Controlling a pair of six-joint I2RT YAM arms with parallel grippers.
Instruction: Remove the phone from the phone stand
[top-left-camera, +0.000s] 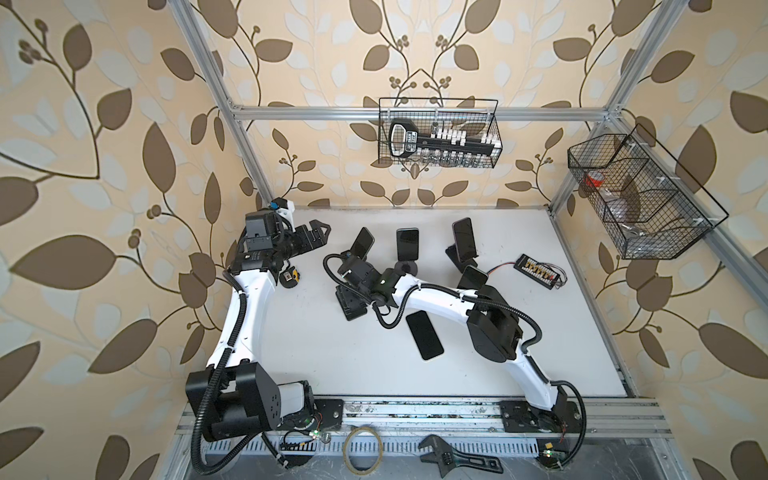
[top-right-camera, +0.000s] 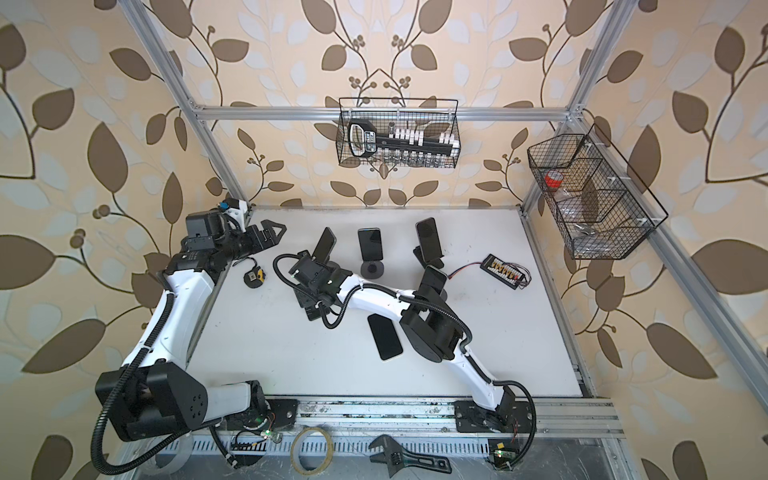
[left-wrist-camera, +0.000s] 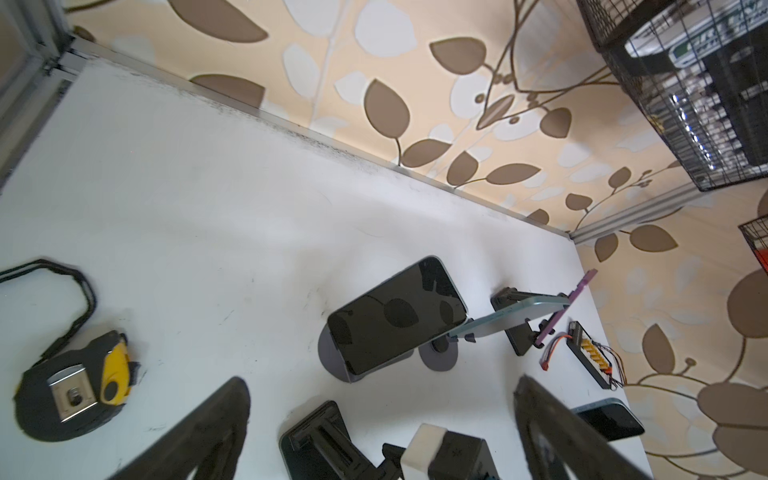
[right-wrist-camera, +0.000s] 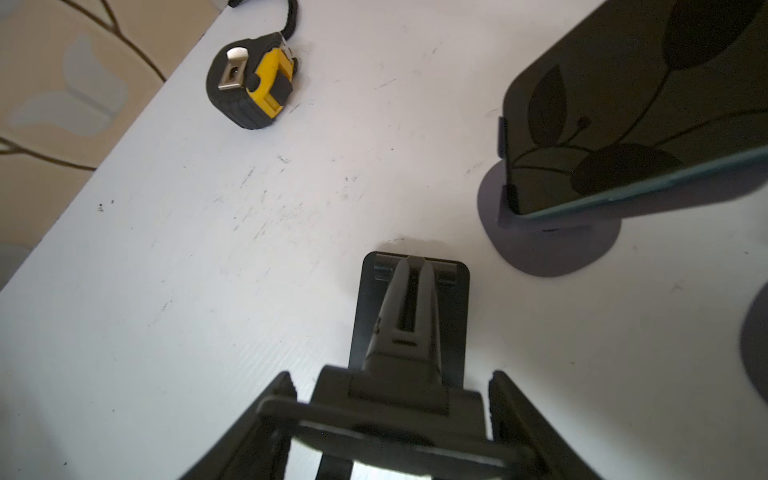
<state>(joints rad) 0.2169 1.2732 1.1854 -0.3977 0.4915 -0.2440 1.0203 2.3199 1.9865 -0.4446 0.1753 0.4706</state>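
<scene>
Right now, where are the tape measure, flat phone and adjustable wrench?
tape measure (right-wrist-camera: 252, 81), right wrist view, middle of its casing
flat phone (top-left-camera: 424, 336), in a top view, middle of its screen
adjustable wrench (top-left-camera: 457, 457), in a top view, middle of its body

Both top views: one high perch above the arms' base side, looking steeply down on the whole white table (top-left-camera: 291, 365). Framing nearly equal, shifted sideways.
Left wrist view: behind the left gripper (left-wrist-camera: 378, 384), raised, facing past its fingertips to the back wall (left-wrist-camera: 415, 62).
Right wrist view: behind the right gripper (right-wrist-camera: 390, 376), low, close.
Shared ahead of both: tape measure (left-wrist-camera: 75, 390), propped phone (left-wrist-camera: 399, 316).
</scene>
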